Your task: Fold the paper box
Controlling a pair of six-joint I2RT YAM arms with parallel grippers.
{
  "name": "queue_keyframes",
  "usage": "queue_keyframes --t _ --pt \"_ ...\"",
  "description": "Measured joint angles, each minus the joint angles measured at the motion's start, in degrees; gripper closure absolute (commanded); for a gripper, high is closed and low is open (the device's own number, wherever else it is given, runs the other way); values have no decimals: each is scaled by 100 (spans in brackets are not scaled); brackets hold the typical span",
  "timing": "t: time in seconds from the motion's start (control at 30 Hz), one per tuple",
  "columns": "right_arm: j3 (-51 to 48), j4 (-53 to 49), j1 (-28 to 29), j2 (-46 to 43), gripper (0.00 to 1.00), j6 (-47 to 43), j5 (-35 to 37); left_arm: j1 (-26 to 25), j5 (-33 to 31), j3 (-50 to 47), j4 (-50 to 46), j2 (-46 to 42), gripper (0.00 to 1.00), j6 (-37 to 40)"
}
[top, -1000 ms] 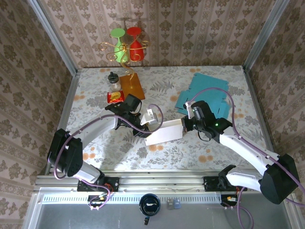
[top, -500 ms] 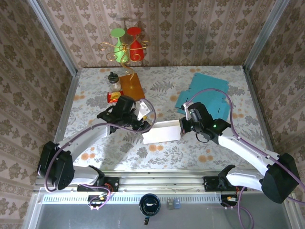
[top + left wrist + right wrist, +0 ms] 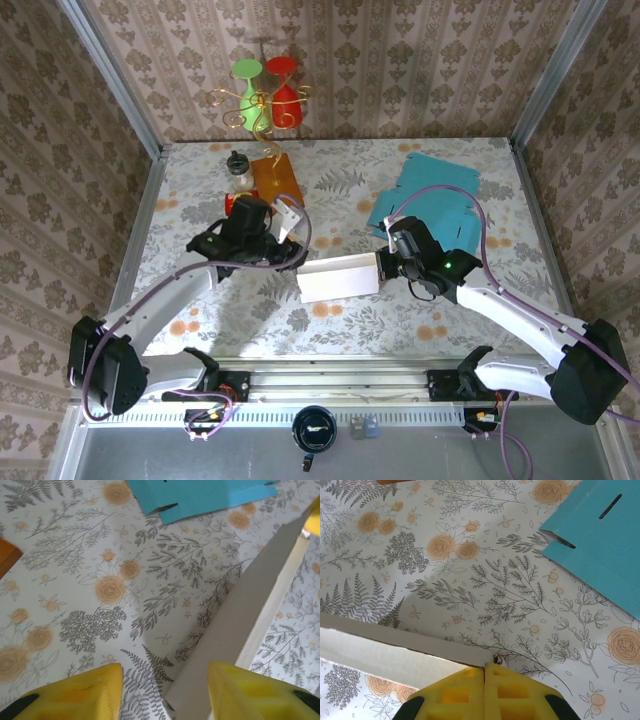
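Tabletop [image 3: 350, 165] bears blue sheets [image 3: 430, 172] near white box [image 3: 338, 278].

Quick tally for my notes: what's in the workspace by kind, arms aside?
White paper box: 1
Blue card pile: 1
Orange flat sheet: 1
Small jar: 1
Red packet: 1
Glasses: 2, green glass, red glass
Gold stand: 1
Total: 8

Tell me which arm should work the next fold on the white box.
Left, probably. The right gripper is shut on the right end of the white box, steadying it. The left gripper is open and free, right at the box's other end.
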Motion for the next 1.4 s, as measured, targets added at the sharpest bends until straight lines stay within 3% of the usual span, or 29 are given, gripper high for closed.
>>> queue_keyframes --t 0.17,0.4,0.77,1.2,1.4 --pt "7 -9 11 0 100 70 17 11 -15 682 -940 151 55 -153" --pt "90 -116 26 48 100 85 20 -81 76 734 -1742 153 56 -299" --pt "153 -162 31 111 100 85 20 -184 26 778 -2177 595 59 -514" --pt "153 -162 31 111 100 87 20 -216 -127 929 -2214 673 77 -634" --pt "153 -162 31 111 100 87 20 -264 -144 931 -2223 688 77 -643"
